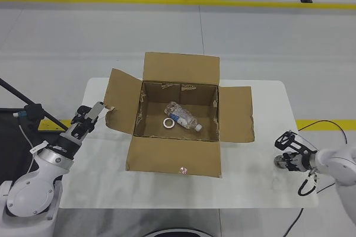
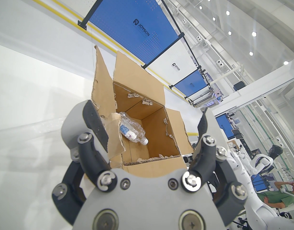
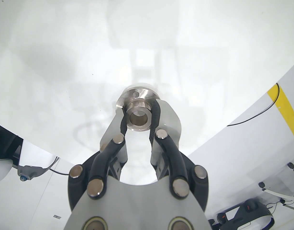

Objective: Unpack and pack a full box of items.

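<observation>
The right gripper's [image 3: 139, 113] fingers [image 3: 157, 116] are closed around the neck of a small metal flanged bushing [image 3: 139, 94]. They hold it low over the bench [image 1: 107, 178] near its right edge, well apart from the cardboard box [image 1: 175, 155]. I cannot tell whether the flange already touches the surface. The left gripper's [image 2: 147, 116] fingers [image 2: 95, 125] are spread wide and hold nothing, just beside the torn edge of the box's left flap [image 1: 120, 101]. A crumpled plastic bottle [image 1: 184, 117] and a tape roll [image 1: 168, 122] lie on the box floor, touching or nearly so. The bottle lies diagonally, with its cap toward the right arm's side. The left arm is nearer, and its fingers are already open beside the box, so the next pick from the box probably falls to it.
</observation>
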`<state>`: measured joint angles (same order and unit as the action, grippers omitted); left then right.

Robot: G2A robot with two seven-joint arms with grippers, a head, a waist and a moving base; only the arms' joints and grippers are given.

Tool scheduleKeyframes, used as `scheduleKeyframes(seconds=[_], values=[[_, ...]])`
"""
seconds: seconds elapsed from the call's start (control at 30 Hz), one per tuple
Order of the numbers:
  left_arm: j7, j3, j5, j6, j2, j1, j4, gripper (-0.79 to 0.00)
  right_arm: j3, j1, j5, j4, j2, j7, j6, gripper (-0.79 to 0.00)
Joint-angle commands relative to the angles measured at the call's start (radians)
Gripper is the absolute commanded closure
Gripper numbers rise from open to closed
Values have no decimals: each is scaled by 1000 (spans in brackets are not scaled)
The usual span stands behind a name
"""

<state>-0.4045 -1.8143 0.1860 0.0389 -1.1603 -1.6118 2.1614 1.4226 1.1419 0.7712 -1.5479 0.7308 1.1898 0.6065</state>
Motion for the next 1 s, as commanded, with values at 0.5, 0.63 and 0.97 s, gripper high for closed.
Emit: scheduleKeyframes(seconds=[0.5,0.63,0.97], values=[[0,0,0,0,0,0,0,-785,-6,-103,134,-458,10,-92,-359,0],[0,0,0,0,0,0,0,-785,-98,-179,173,-515,28,-133,-427,0],[0,0,0,0,0,0,0,-785,-494,-474,162,-416,128,-213,-459,0]])
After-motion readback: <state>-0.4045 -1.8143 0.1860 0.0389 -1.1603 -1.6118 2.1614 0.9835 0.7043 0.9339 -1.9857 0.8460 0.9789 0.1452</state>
